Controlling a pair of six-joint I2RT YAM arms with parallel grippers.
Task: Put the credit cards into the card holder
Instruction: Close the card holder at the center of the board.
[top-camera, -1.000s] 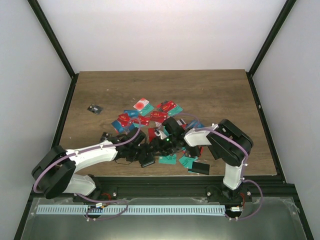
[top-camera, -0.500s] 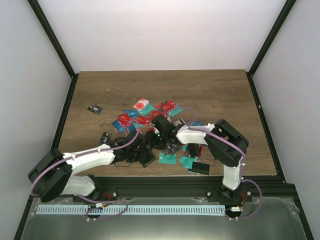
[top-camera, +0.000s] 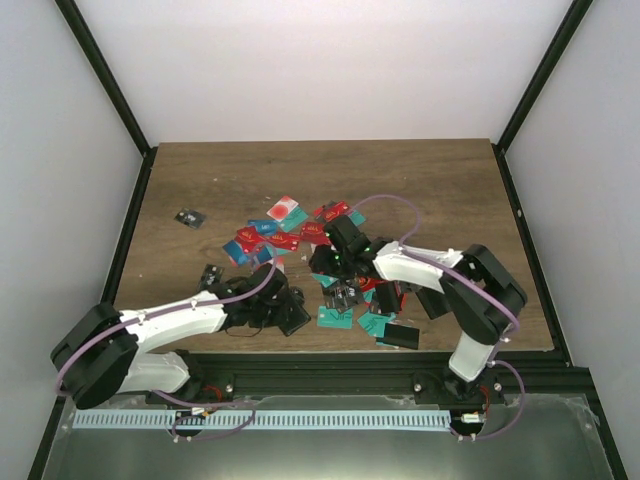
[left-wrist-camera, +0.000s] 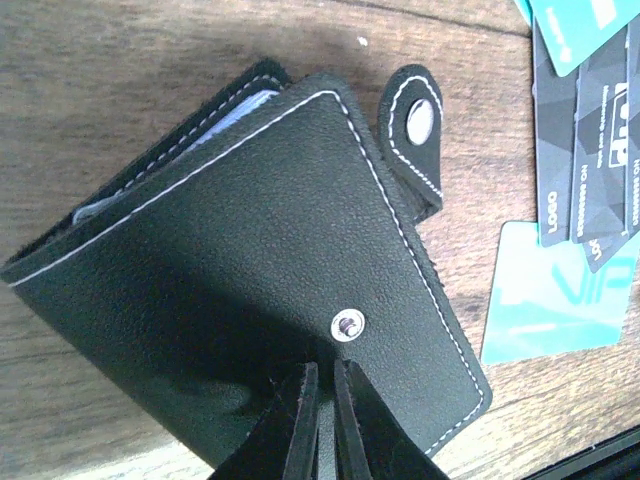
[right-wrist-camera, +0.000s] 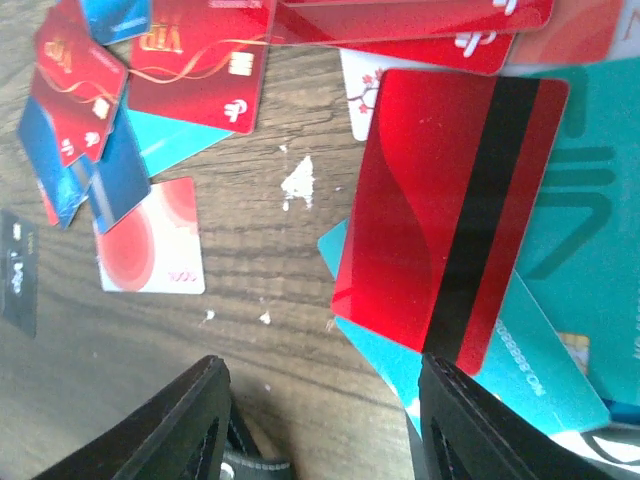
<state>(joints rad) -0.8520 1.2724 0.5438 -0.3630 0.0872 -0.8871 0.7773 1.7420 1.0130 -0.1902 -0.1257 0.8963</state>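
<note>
The card holder (left-wrist-camera: 260, 230) is a black bifold wallet with white stitching, lying on the wood with its clasp tab (left-wrist-camera: 420, 120) loose and grey pockets peeking out at one edge. My left gripper (left-wrist-camera: 322, 375) is shut, its tips resting on the cover beside the snap stud; it sits near the table's front (top-camera: 283, 306). The credit cards (top-camera: 300, 232) lie scattered mid-table in red, teal and blue. My right gripper (right-wrist-camera: 320, 370) hangs open over them (top-camera: 336, 266), nothing between its fingers. A red card with a black stripe (right-wrist-camera: 420, 200) lies just ahead of its right finger, on a teal card (right-wrist-camera: 520, 360).
A white-pink card (right-wrist-camera: 150, 240) lies left of the right gripper. Black cards (left-wrist-camera: 590, 160) and a teal card (left-wrist-camera: 560, 290) lie right of the card holder. A flat black case (top-camera: 402, 335) sits near the front edge, and a small dark item (top-camera: 189, 217) lies far left.
The right arm swung its gripper left over the pile, then back right and a little farther away, its elbow shifting right. Its jaws narrowed slightly. The left gripper stayed on the card holder.
</note>
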